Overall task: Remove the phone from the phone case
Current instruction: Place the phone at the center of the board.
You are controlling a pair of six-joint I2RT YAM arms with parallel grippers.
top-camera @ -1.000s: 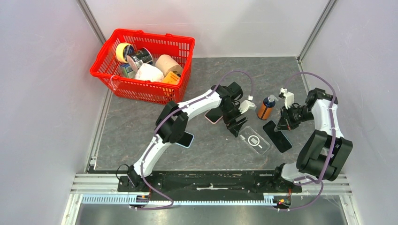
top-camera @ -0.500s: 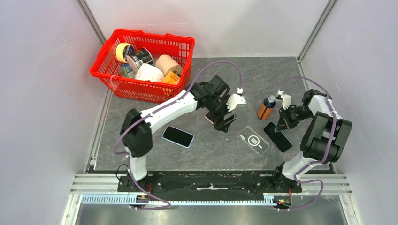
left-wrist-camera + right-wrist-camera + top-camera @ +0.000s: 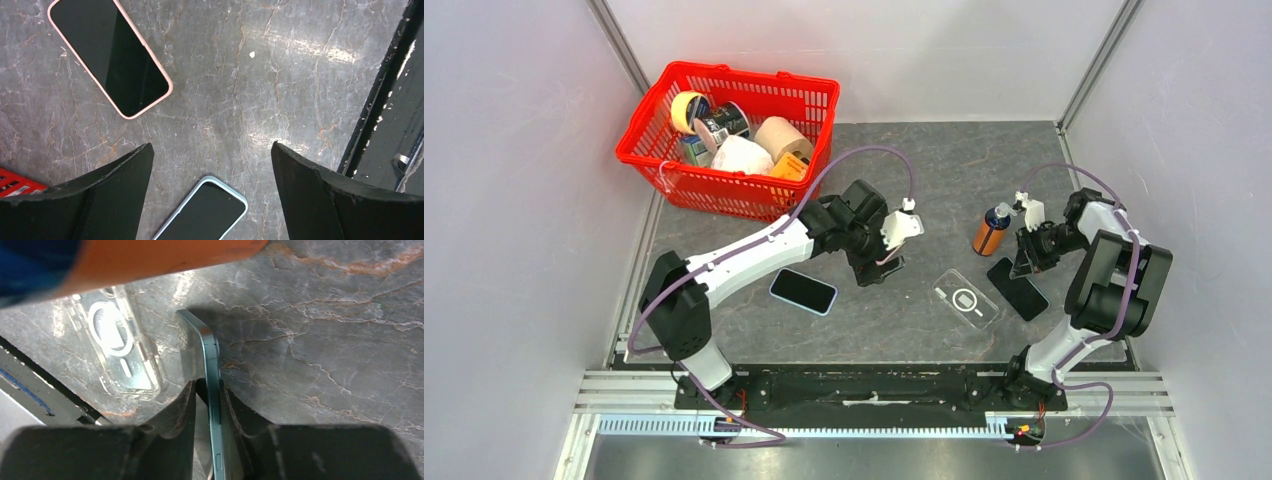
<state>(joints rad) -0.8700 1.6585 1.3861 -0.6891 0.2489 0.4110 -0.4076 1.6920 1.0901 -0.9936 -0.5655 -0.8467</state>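
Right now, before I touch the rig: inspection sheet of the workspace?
Surface: grey marbled table, no spill seen.
Job's things: dark phone lies out of the clear case, empty beside it.
Clutter: orange bottle, pink-cased phone, blue-cased phone, filled red basket.
Grippers: left gripper open, empty; right gripper straddles the dark phone's edge, grip unclear.
Cables: purple cables looped on both arms, no snag seen.
Surroundings: plain walls; rail at near edge.
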